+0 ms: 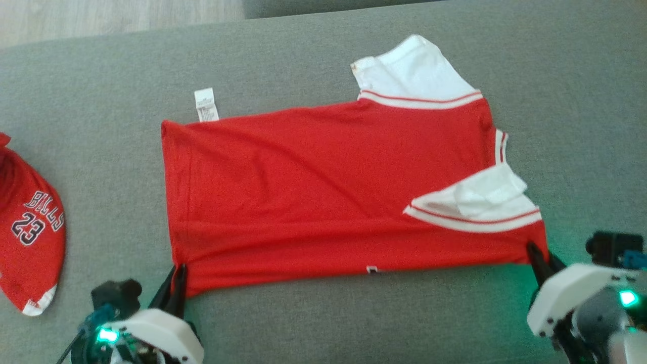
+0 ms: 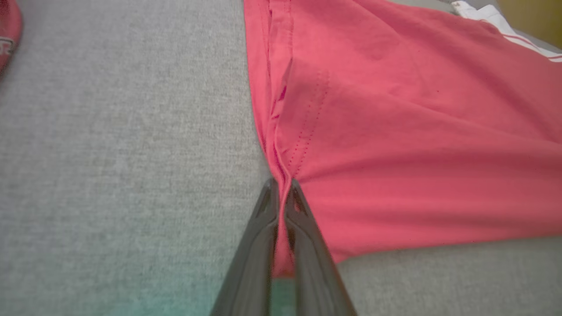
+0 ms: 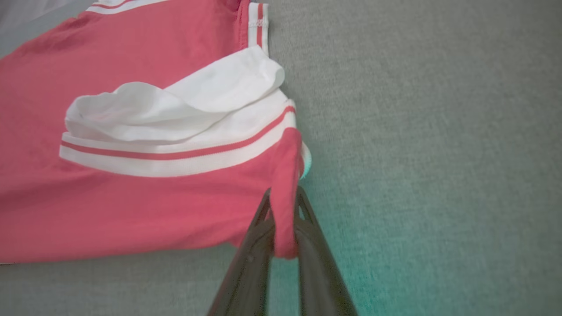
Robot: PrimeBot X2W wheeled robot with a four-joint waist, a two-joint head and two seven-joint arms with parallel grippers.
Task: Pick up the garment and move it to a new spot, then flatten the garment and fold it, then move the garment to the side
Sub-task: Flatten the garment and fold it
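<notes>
In the head view, the red garment [image 1: 323, 187] lies spread on the grey cushion [image 1: 354, 323]. The left gripper [image 1: 178, 275] reaches up from the lower left and pinches its near hem corner, while the right gripper [image 1: 535, 255] angles in from the lower right, clamped on the near corner below a white sleeve [image 1: 480, 202]. In the left wrist view the fingers [image 2: 259, 237] press together on a bunched red fold, and in the right wrist view a red strip of cloth is caught between that gripper's closed fingers [image 3: 318, 263].
</notes>
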